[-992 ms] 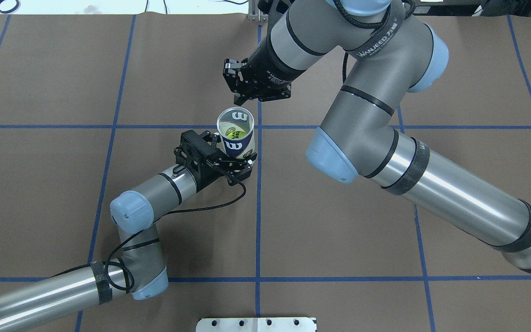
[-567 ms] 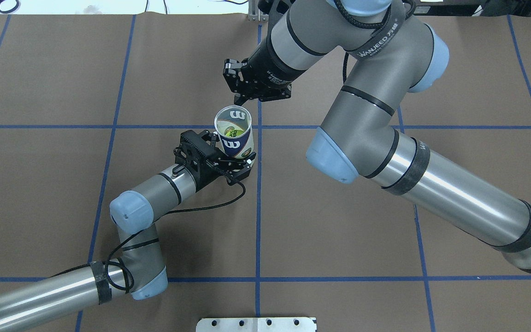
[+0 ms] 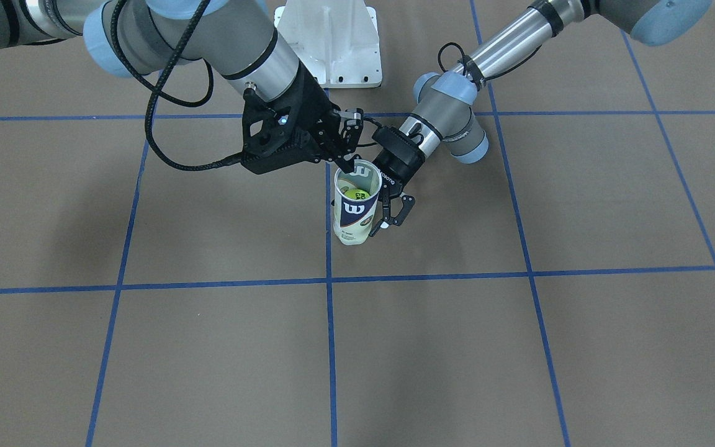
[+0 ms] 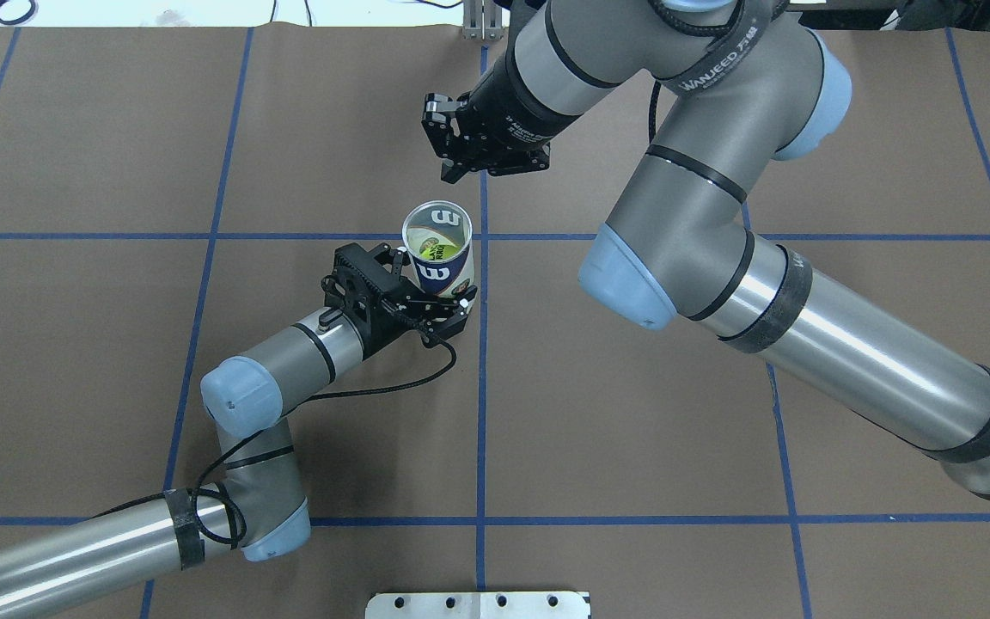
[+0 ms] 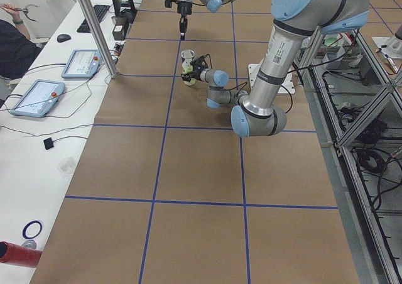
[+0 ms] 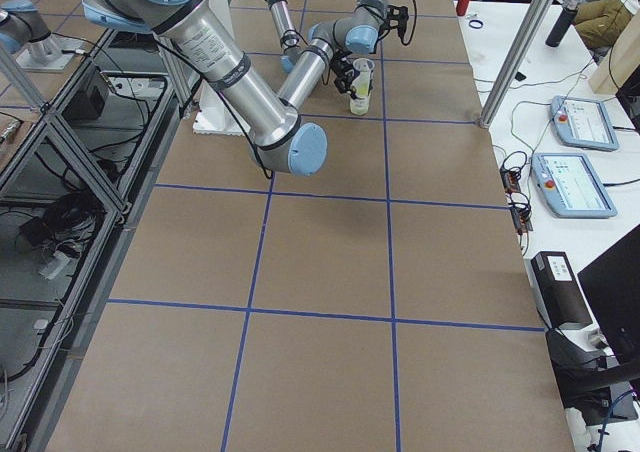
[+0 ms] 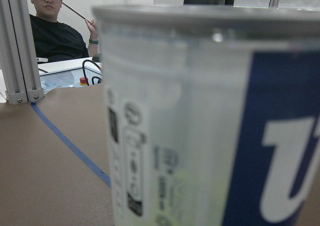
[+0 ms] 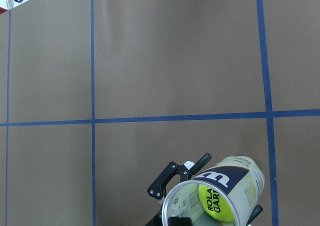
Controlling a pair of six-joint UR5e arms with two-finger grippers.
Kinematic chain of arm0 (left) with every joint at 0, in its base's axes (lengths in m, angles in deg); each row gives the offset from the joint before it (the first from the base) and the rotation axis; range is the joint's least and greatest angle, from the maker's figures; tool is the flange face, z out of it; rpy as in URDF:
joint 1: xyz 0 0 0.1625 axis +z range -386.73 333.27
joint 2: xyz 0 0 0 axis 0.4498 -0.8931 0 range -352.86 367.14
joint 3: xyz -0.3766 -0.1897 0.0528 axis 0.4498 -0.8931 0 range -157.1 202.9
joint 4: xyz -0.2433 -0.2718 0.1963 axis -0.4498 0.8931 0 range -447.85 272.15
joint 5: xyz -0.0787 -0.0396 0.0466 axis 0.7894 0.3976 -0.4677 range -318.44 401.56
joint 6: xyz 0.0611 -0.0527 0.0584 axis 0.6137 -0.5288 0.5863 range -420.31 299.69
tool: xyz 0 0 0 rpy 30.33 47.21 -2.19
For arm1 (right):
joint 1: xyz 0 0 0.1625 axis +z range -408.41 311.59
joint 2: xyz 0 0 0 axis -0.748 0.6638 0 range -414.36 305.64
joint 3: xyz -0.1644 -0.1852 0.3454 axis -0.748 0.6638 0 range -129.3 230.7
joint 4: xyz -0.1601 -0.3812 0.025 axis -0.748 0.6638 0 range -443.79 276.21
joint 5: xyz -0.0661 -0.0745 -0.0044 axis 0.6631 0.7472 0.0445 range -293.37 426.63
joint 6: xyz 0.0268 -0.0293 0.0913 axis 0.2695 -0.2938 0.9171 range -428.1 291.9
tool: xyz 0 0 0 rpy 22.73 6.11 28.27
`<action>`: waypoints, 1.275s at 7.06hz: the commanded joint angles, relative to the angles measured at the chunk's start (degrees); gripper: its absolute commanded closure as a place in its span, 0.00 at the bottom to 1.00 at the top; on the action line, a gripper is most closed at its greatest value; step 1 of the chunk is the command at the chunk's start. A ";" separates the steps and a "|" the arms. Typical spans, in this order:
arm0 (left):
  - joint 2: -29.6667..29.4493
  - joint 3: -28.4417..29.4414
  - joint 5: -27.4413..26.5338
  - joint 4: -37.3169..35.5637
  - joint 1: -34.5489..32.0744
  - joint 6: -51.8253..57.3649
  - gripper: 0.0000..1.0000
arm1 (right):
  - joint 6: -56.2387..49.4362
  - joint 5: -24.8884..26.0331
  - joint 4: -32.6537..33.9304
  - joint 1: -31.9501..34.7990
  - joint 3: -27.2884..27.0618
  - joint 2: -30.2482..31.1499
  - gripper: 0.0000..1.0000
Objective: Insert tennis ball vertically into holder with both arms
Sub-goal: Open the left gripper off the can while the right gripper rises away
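Observation:
The holder [image 4: 439, 268], a clear can with a navy "W" label, stands upright on the brown table. It also shows in the front view [image 3: 352, 214] and fills the left wrist view [image 7: 210, 126]. A yellow tennis ball [image 8: 217, 203] lies inside it and also shows from overhead [image 4: 433, 247]. My left gripper [image 4: 431, 280] is open around the can's lower body from the side. My right gripper [image 4: 441, 142] is shut and empty. It hangs above and beyond the can's rim, apart from it, and also shows in the front view [image 3: 350, 141].
A white pedestal base [image 3: 326, 43] stands at the robot's side of the table [image 4: 478, 604]. Blue tape lines cross the brown mat. An aluminium post [image 7: 17, 51] and a seated person [image 7: 50, 21] are beyond the far edge, with tablets [image 5: 34, 97] there.
My right gripper has moved slightly up and away from the can's mouth towards the far side. The can leaned slightly, then came back upright. The left gripper has opened wider.

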 commanded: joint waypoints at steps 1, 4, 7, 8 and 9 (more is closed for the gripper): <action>1.82 -2.10 0.20 0.00 0.09 0.00 0.01 | 0.13 -0.19 -0.05 0.77 -0.38 -0.04 0.76; 2.88 -2.45 0.20 0.00 0.09 0.00 0.01 | 0.83 -0.20 0.04 1.65 -1.52 -0.04 0.01; 3.41 -4.21 0.20 0.00 0.35 -0.09 0.01 | 2.15 -0.20 0.04 2.09 -2.31 -0.12 0.01; 3.33 -4.30 0.20 0.00 0.53 -0.09 0.01 | 2.15 -0.20 0.04 2.09 -2.31 -0.04 0.00; 3.41 -4.30 0.20 0.00 0.53 -0.09 0.01 | 2.15 -0.20 0.04 2.09 -2.31 -0.04 0.01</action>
